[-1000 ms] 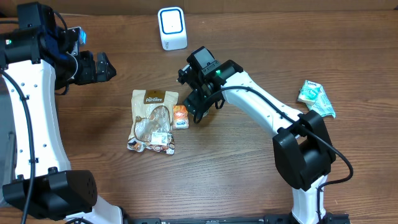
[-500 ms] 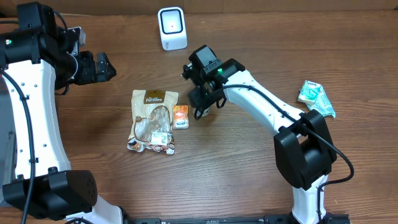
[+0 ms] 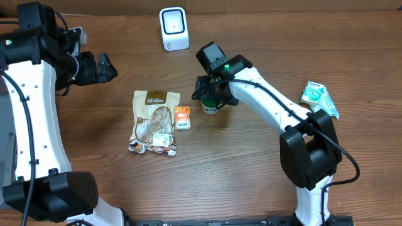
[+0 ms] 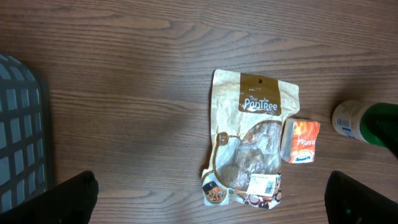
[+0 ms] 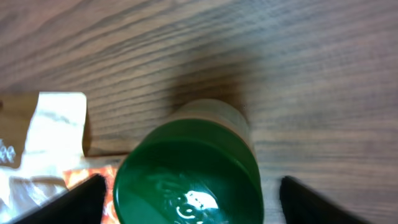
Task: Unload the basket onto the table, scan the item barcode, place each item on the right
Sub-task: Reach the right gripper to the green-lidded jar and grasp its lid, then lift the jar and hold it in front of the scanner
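Wood-grain desk [image 3: 239, 163] lies under both arms, with a white scanner [image 3: 174, 28] at its far edge. Over a green-lidded jar [image 5: 186, 180] hangs the right claw [image 3: 211, 97], jaws spread wide and clear of the lid on both sides. The jar stands upright just beside a small orange packet [image 3: 182, 117] and a snack pouch [image 3: 154, 122]. Off to the side, the left claw [image 3: 105, 67] is spread open, holding nothing.

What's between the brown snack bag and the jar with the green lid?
A small orange packet, beside the bag; the left wrist view shows it.
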Motion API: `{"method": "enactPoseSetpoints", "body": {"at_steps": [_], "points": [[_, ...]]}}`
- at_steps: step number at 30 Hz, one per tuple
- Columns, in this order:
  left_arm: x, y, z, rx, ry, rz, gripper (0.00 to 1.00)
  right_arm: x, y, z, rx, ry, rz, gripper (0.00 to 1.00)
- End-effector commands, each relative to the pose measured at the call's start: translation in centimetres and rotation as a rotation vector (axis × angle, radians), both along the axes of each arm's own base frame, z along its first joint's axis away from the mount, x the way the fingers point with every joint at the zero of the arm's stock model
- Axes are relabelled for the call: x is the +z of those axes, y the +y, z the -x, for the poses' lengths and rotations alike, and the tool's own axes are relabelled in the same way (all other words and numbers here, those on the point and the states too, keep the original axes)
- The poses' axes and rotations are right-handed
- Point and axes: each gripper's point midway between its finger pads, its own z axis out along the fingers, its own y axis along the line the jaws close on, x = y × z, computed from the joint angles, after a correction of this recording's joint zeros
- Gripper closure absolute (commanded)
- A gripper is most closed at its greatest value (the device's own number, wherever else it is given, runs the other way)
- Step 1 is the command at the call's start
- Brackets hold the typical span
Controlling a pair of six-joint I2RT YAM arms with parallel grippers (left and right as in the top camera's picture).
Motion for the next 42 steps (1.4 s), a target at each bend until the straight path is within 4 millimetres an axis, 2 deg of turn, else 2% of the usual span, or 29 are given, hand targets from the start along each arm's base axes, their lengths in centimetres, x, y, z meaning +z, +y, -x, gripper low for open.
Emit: {"method": "enactPoseSetpoints", "body": {"at_steps": [1,5,7,10,16,23,27,28,33,36,42], "points": [[0.8,-0.2,-0.1,-0.033,-0.026,-0.017,0.00,2.4,0.1,-2.0,0.302,-0.114,0.058,0.00],[0.8,-0.2,-0.1,-0.033,-0.026,-0.017,0.00,3.7,0.2,-2.6,0.631,-0.187,0.144,0.00],[0.8,-0.2,-0.1,-0.033,-0.026,-0.018,0.00,3.6,0.3,-2.6,0.705,-0.196,0.160,0.00],[0.8,-0.2,-0.1,-0.033,-0.026,-0.017,0.00,2.9,1.2,-1.5,0.853,-0.188,0.115,0.00],[0.8,-0.2,-0.1,-0.033,-0.026,-0.017,0.00,1.2,1.6,-0.8,0.903,-0.148,0.089,0.00],[0.8,-0.2,-0.1,-0.033,-0.026,-0.018,0.01,-0.9,1.0,-0.9,0.894,-0.100,0.116,0.02],[0.8,-0.2,-0.1,-0.033,-0.026,-0.017,0.00,-1.3,0.8,-1.0,0.889,-0.091,0.117,0.13],[0.8,-0.2,-0.1,-0.032,-0.026,-0.017,0.00,-1.4,0.6,-1.1,0.885,-0.092,0.124,0.19],[0.8,-0.2,-0.1,-0.032,-0.026,-0.017,0.01,-1.5,-0.7,-1.1,0.862,-0.059,0.134,0.30],[0.8,-0.2,-0.1,-0.032,-0.026,-0.017,0.00,-1.6,-1.3,-1.2,0.772,-0.036,0.117,0.39],[0.8,-0.2,-0.1,-0.033,-0.026,-0.017,0.00,0.0,0.8,-0.5,0.711,-0.020,-0.036,0.57]]}}
